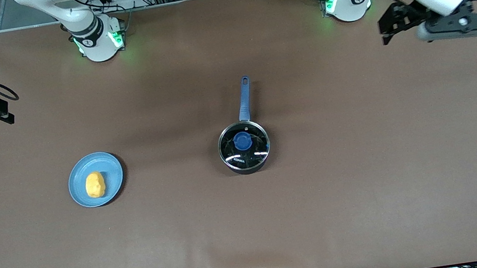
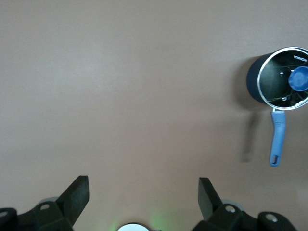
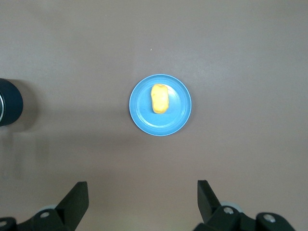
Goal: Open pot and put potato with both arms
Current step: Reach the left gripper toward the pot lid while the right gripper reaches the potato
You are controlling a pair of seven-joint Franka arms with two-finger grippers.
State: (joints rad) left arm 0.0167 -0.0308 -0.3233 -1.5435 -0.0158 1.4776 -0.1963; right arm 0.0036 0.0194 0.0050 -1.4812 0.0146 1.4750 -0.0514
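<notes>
Right end effector (image 1: 4, 117): fingers spread, empty, raised over the tabletop (image 1: 368, 180) at the right arm's end. Potato (image 1: 95, 184) lies on a blue plate (image 1: 110, 165). Pot (image 1: 244, 147) sits mid-tabletop, lid (image 1: 243, 142) on. Left end effector (image 1: 388, 29): fingers spread, empty, raised at the left arm's end.
</notes>
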